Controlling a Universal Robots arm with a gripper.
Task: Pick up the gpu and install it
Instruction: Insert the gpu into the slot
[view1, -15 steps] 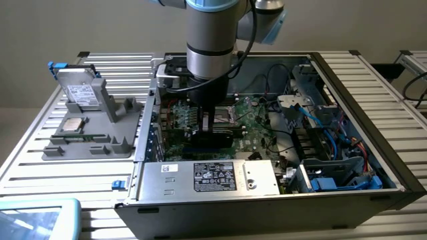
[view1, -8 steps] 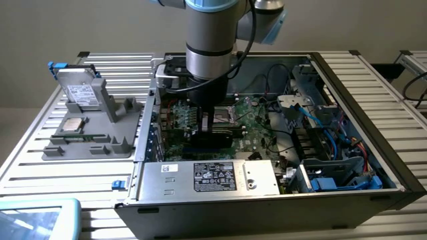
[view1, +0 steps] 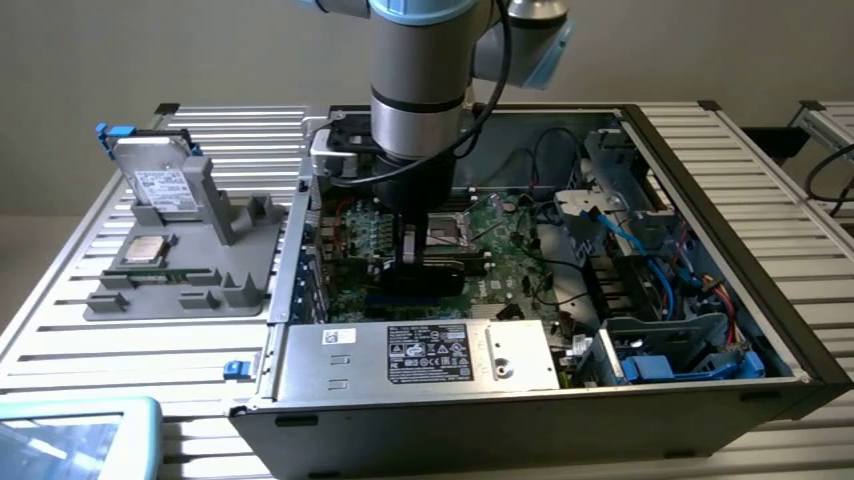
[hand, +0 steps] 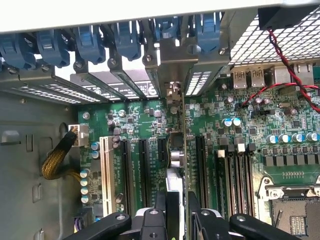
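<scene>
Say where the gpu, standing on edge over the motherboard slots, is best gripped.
By its upper long edge, from straight above, with one finger on each flat face. The gpu stands upright and edge-on among the slots, so that top edge seems the only free part. The pincer straddles it just so.

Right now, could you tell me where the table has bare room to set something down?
The slatted table is bare between the grey tray and the light-blue device, and to the exterior view's right of the case. Inside it is crowded: the gripper holds the gpu over the motherboard.
</scene>
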